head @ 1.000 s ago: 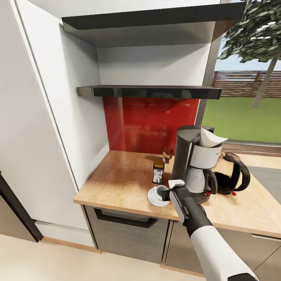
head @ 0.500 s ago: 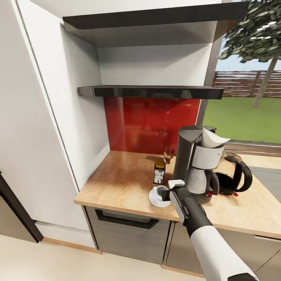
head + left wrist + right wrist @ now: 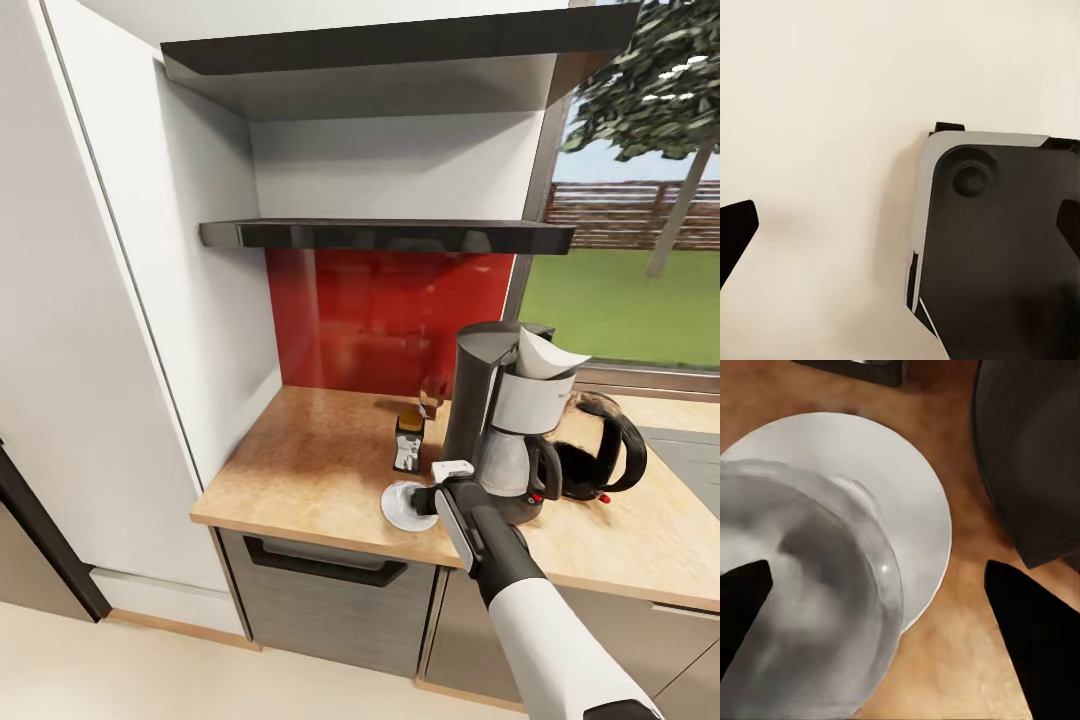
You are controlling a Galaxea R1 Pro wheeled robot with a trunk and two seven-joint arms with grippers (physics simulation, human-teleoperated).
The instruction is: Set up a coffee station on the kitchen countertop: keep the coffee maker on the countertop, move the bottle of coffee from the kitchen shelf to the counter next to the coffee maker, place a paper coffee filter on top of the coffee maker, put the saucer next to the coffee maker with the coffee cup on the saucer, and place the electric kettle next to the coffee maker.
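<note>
The coffee cup sits on the saucer, seen from directly above in the right wrist view as a grey-white bowl overlapping the white plate. In the head view the saucer lies near the front edge of the kitchen countertop, just beside the coffee maker. The right gripper is right over it, and its two dark fingers stand spread wide, one over the inside of the cup and the other outside it, to its right, pinching nothing — the cup looks released.

The rest of the station appears nearly complete. The paper coffee filter rests on top of the coffee maker. The bottle of coffee stands on the counter just behind the saucer, off the kitchen shelf. The electric kettle stands against the machine's far side, toward the window.

Judging by how things lie, every item is in place, and little remains beyond lifting the right arm clear without nudging the cup.

The left wrist view shows pale floor and a dark part of the robot — its finger tips sit at opposite edges of the picture, spread apart and empty.
</note>
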